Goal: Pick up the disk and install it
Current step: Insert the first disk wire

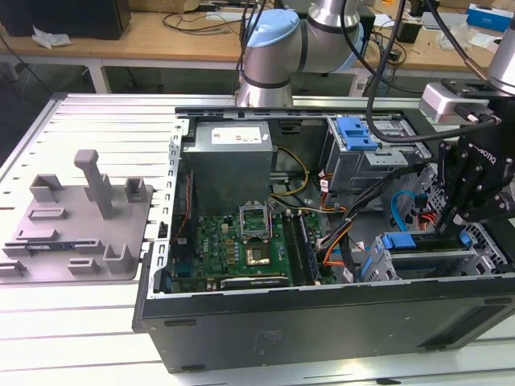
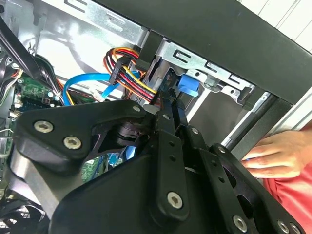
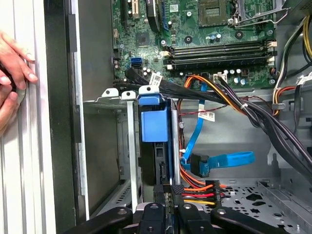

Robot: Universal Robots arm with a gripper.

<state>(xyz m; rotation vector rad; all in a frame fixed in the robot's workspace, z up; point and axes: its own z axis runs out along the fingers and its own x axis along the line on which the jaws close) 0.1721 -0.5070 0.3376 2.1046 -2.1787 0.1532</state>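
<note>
The disk (image 1: 398, 241) stands on edge in the metal drive bay at the front corner of the open computer case, on the exterior view's right. Its blue frame (image 3: 155, 124) faces the first wrist view, and its blue tab (image 2: 187, 87) appears in the second wrist view. My gripper (image 1: 451, 227) hangs just above that bay. In both wrist views its black fingers (image 3: 162, 194) are drawn together, with the tips (image 2: 165, 109) at the disk's end beside the blue frame. Whether they press on the disk or sit just off it is hidden.
A person's hand (image 3: 14, 68) rests outside the case wall (image 2: 273, 156). Orange-red power cables (image 3: 195, 195) and a blue data cable (image 3: 219, 161) lie beside the bay. The motherboard (image 1: 233, 245), a grey box (image 1: 229, 161), an upper cage (image 1: 354, 133) and a grey fixture (image 1: 80, 217) are also here.
</note>
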